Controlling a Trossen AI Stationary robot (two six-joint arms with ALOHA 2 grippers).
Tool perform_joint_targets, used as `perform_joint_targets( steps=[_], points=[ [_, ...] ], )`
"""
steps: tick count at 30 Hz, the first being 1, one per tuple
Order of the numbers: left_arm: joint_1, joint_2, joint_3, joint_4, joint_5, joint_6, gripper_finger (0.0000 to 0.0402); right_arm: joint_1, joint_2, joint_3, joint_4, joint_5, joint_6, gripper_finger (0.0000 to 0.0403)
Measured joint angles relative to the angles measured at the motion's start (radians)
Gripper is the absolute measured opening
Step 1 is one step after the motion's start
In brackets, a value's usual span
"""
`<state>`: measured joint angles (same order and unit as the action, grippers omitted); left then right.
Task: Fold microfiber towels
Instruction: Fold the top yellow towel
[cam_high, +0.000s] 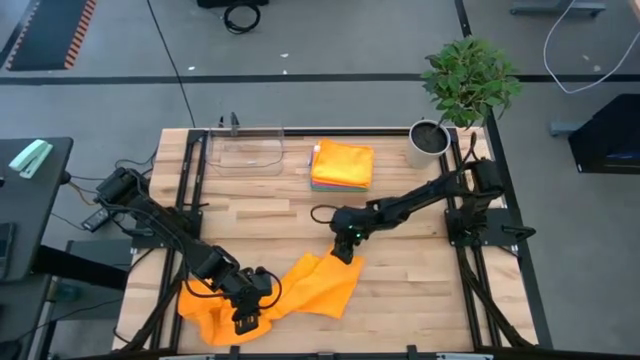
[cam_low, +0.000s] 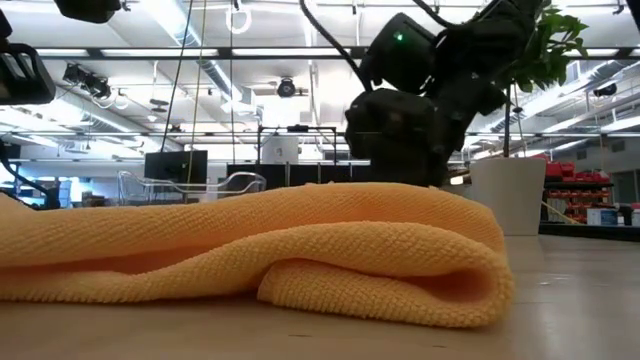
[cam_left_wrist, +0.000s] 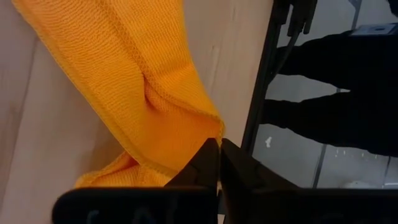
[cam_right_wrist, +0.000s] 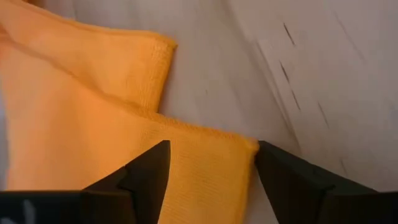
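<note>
An orange microfiber towel (cam_high: 285, 292) lies bunched and partly folded over near the table's near edge; in the low view (cam_low: 300, 250) a rounded fold of it faces the camera. My left gripper (cam_high: 245, 318) is shut on the towel at its near left part (cam_left_wrist: 219, 149). My right gripper (cam_high: 346, 250) is open above the towel's far right corner (cam_right_wrist: 239, 149). Its two fingers stand on either side of that corner (cam_right_wrist: 212, 152), and I cannot tell whether they touch it. A stack of folded towels (cam_high: 342, 165), orange on top, rests at the table's far middle. My left gripper pinches a hemmed edge of the orange towel at a bunched corner (cam_left_wrist: 208, 124) between its two shut fingers. The hem doubles over there, so several layers seem to be caught. The rest of the towel lies slack on the table.
A clear plastic tray (cam_high: 245, 150) stands at the far left. A white pot with a green plant (cam_high: 430, 140) stands at the far right corner. Bare wood lies between the stack and the orange towel. The table's near edge is close to my left gripper.
</note>
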<state>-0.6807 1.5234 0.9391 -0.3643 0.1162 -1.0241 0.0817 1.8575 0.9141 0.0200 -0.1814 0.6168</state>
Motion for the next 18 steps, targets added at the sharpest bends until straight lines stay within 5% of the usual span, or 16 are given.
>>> perform_joint_targets(
  steps=[5,10,18],
  points=[
    [0.000,0.000,0.000,0.001,0.000,-0.001,0.0014,0.058,0.008,0.030,-0.025,0.154,-0.040,0.0187],
    [0.000,0.000,0.000,-0.004,0.000,0.006,0.0017,0.065,-0.034,0.027,-0.097,0.156,-0.097,0.0027],
    [0.047,-0.054,0.008,-0.007,-0.008,0.065,0.0018,0.064,-0.371,0.027,-0.290,0.190,-0.116,0.0004]
  ],
)
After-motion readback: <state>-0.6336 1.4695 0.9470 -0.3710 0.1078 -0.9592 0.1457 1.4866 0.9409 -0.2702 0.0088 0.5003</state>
